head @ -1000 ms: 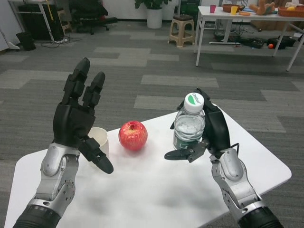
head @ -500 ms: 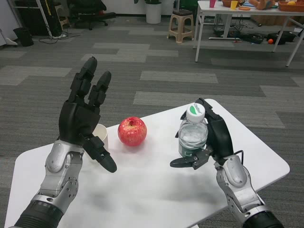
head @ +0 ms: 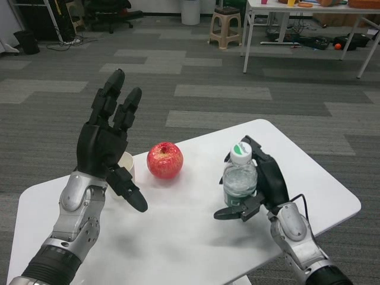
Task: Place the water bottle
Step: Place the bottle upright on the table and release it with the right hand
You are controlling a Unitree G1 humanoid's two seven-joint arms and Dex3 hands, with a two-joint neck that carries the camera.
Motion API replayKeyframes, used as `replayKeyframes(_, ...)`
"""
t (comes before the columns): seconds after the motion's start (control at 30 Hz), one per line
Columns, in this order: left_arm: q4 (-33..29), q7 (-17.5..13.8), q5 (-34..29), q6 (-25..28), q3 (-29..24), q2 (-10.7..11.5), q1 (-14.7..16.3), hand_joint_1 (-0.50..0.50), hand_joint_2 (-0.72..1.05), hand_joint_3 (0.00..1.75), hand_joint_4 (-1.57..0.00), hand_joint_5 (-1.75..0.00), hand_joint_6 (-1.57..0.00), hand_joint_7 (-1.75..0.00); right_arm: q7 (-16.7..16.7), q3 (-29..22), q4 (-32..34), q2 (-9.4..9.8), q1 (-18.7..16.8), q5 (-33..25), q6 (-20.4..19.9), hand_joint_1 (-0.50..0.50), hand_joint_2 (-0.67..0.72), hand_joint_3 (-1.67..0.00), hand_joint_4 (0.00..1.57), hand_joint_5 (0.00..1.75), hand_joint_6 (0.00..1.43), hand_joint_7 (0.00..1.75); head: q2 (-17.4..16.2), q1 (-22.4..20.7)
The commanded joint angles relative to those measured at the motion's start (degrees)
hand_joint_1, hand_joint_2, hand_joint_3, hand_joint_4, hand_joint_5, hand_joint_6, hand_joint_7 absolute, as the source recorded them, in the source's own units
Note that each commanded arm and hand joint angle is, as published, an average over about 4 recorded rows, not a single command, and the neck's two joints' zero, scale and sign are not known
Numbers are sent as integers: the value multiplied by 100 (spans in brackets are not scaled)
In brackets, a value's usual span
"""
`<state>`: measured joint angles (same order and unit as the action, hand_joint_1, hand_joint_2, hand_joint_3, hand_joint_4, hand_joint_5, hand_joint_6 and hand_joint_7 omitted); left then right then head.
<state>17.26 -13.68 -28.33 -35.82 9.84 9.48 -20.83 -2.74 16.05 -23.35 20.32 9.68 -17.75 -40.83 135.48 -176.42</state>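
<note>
A clear water bottle (head: 239, 178) with a white cap and a green label stands upright over the white table (head: 320, 184), right of centre. My right hand (head: 261, 181) grips it from the right side, with the thumb reaching out below it toward the left. Whether the bottle's base touches the table is hidden by the hand. My left hand (head: 108, 142) is raised above the table's left part, fingers spread and holding nothing.
A red apple (head: 165, 160) sits on the table left of the bottle. A white cup (head: 126, 164) stands behind my left hand, partly hidden. Beyond the table lie grey carpet, a stool (head: 225, 26) and another white table (head: 309, 24).
The camera has tilted down. My right hand has lowered the bottle and brought it a little nearer to me, away from the apple. My left hand stays raised.
</note>
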Motion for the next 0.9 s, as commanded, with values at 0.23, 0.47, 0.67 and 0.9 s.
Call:
replayKeyframes(0.23,14,15,-37,22,0,45,-62,-50,-72,9,0,-21,0,-14,19,465,-350,42,8,-387,-197,42,3,-48,154,155,97,168,-24,43)
replayKeyframes(0.47,21,6,-61,37,24,63,-81,-50,-72,9,0,-21,0,-14,28,605,-396,0,-43,-422,-197,42,3,-48,154,158,94,168,-26,105)
replayKeyframes(0.67,67,2,-79,40,55,80,-130,-50,-72,9,0,-21,0,-14,28,654,-410,-20,-62,-514,-342,42,-10,-63,151,165,72,166,-31,127)
replayKeyframes(0.9,93,-3,-101,40,97,80,-149,-50,-72,9,0,-21,0,-14,28,662,-462,-4,-62,-594,-434,-1,-10,-50,141,165,25,141,-38,106)
